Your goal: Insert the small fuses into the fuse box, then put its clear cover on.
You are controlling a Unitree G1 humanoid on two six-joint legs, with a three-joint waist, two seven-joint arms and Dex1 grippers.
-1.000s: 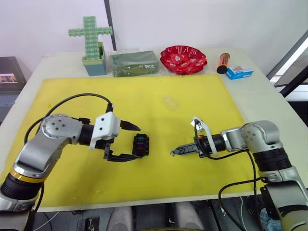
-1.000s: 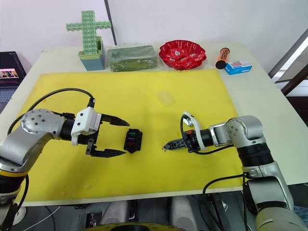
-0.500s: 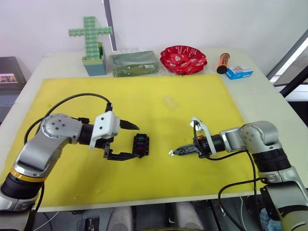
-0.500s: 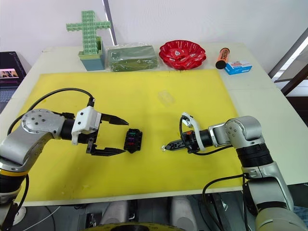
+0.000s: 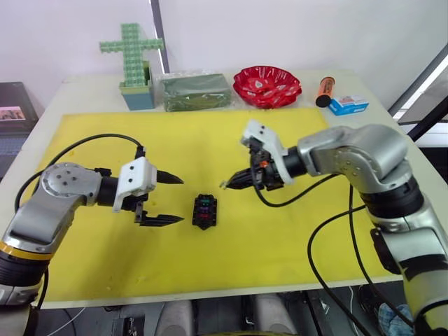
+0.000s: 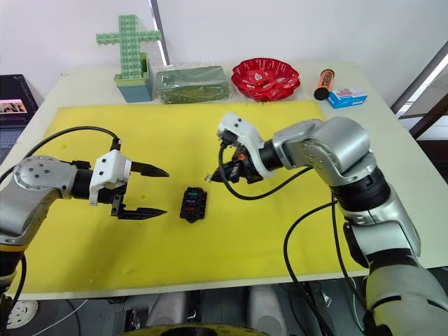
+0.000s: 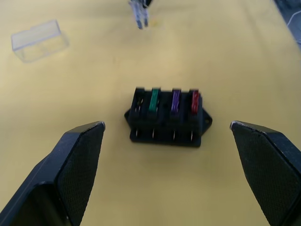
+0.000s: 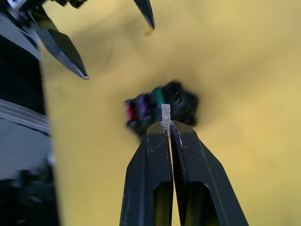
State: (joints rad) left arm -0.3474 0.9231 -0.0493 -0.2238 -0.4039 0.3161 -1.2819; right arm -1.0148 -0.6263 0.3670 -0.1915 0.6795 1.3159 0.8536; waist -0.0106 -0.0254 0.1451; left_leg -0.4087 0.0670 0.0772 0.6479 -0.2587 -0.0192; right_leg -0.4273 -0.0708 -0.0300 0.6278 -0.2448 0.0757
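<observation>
- Three of the small fuses already sit in the fuse box (image 7: 168, 116): you can count a green fuse (image 7: 153, 100), a purple fuse (image 7: 175, 99) and a red fuse (image 7: 194, 101) in the left wrist view, with one end slot beside the green one still bare.
- Your right gripper (image 8: 167, 123) has its fingers pinched together on the last fuse (image 8: 165, 112), a pale greyish blade poking out past the tips. So the fourth pick looks done and its insertion is what you have left.
- From that gripper, the box lies just ahead of and below the tips, not touching; the bare slot sits at the end nearest the green fuse.
- Your left gripper (image 5: 164, 199) stands wide open and holds nothing. The box lies ahead of its fingertips, apart from both, so nothing steadies it at present.
- The clear cover (image 7: 39, 40) rests on the yellow mat (image 5: 280, 245), well beyond the box as seen from your left gripper and off to one side. It is untouched; fitting it is the closing step.
- By my reckoning you are about three-quarters through the fuses, with the cover wholly to come.
</observation>
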